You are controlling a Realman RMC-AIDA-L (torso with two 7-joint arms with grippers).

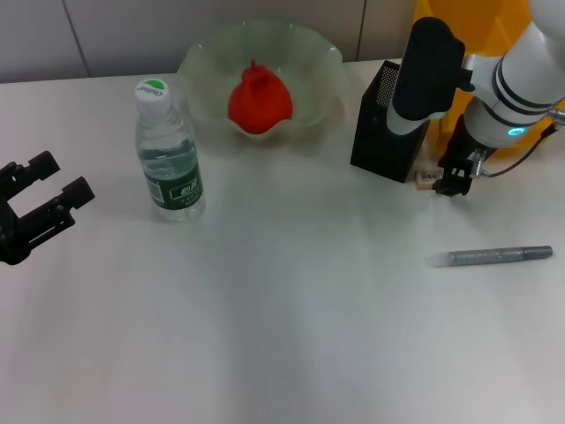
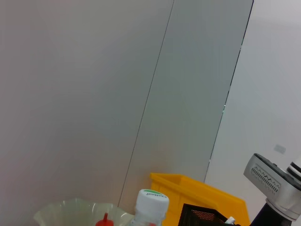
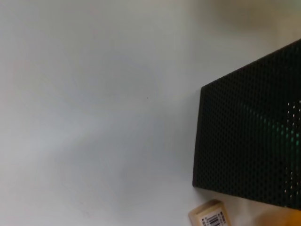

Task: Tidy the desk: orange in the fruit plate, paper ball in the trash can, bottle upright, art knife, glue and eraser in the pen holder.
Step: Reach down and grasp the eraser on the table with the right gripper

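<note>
A red pomegranate lies in the pale green fruit plate (image 1: 318, 62) at the back. To its left the bottle (image 1: 168, 155) stands upright. The black mesh pen holder (image 1: 386, 132) stands right of the plate, with the yellow trash can (image 1: 468, 35) behind it. The eraser (image 1: 427, 177) lies on the table at the holder's base, also in the right wrist view (image 3: 209, 216). My right gripper (image 1: 453, 177) hangs low just right of the eraser. The grey art knife (image 1: 493, 256) lies nearer the front. My left gripper (image 1: 48, 199) rests open at the far left. Paper ball and glue are out of view.
The white table (image 1: 282, 336) stretches from the bottle to the art knife. A grey panelled wall stands behind it. The right forearm (image 1: 424, 75) crosses above the pen holder.
</note>
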